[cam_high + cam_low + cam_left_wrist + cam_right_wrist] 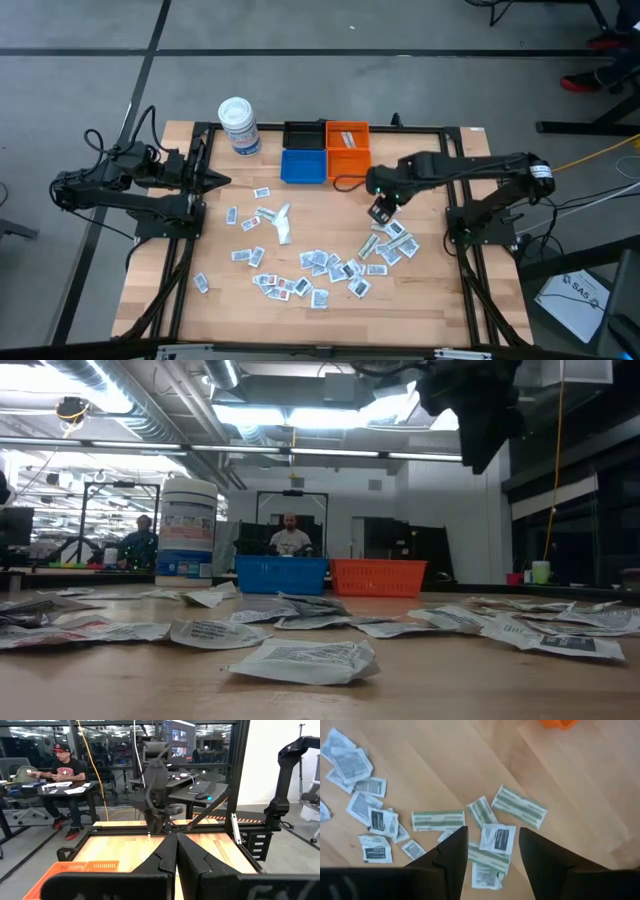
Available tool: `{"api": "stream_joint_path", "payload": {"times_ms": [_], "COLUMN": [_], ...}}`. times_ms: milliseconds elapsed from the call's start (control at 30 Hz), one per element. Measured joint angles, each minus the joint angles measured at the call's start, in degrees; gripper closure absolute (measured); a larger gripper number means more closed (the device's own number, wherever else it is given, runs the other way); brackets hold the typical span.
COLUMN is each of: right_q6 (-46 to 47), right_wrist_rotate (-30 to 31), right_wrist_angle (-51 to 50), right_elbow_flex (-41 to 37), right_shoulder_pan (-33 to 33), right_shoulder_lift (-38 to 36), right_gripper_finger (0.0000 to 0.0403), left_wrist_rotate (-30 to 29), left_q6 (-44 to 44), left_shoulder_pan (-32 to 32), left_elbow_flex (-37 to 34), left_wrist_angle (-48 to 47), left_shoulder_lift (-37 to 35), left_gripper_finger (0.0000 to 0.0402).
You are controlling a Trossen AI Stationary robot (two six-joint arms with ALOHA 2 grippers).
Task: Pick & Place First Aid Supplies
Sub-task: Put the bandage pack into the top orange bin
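Seen from overhead, the right hand (380, 211) hangs open and empty right of centre in the frame, above the upper edge of the densest cluster of first aid supplies (330, 268), which lie scattered across the lower middle of the wooden surface (440, 300). The left hand (222, 181) waits at the left, fingers pressed together on nothing, pointing toward the centre.

Only the overhead picture shows all four bins at the top centre: the black bin (304, 135), the blue bin (304, 166) just below it and the two orange bins beside them. The black and blue bins look empty; one orange bin holds white strips. A white tub (239, 125) stands upright to the left of the bins.

The right wrist picture alone gives the close detail: green-printed strips (438, 819) and small white sachets (497, 839) lie flat on the wood between and beyond the spread dark fingers (451, 855), none of them touched. The table-level picture puts the sachets across the foreground, with the blue and orange bins side by side at centre and the tub at left; two people sit in the room behind. The left wrist picture shows its shut fingers (167, 857), an orange bin corner at lower left, the other arm across the surface, and a seated person at upper left.
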Motion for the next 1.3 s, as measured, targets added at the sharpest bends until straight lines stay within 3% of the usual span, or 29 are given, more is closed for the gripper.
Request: {"api": "stream_joint_path", "payload": {"times_ms": [233, 567, 800, 1100, 1300], "right_q6": [6.11, 10.98, 11.07, 11.11, 11.6], "right_wrist_rotate": [3.89, 5.04, 4.9, 4.11, -1.35], "right_wrist_angle": [-1.62, 0.93, 8.86, 17.32, 26.94], "right_elbow_flex": [-1.03, -10.56, -20.87, -31.99, -39.13], "right_shoulder_pan": [5.71, 7.68, 4.58, -2.41, -7.28], "right_shoulder_lift": [0.02, 0.09, -1.81, -10.03, -12.69], "right_gripper_finger": [0.0226, 0.0226, 0.0226, 0.0226, 0.0226], "left_wrist_rotate": [0.02, 0.02, 0.0, 0.0, 0.01], "left_q6": [-0.01, 0.03, 0.01, 0.03, -0.01], "left_shoulder_pan": [0.01, 0.01, -0.01, -0.01, -0.01], "left_elbow_flex": [0.0, 0.0, 0.0, 0.0, 0.0], "left_wrist_angle": [0.0, 0.0, 0.0, 0.0, 0.0], "left_shoulder_lift": [0.02, 0.0, 0.02, 0.02, 0.0], "left_gripper_finger": [0.0398, 0.0398, 0.0398, 0.0398, 0.0398]}}
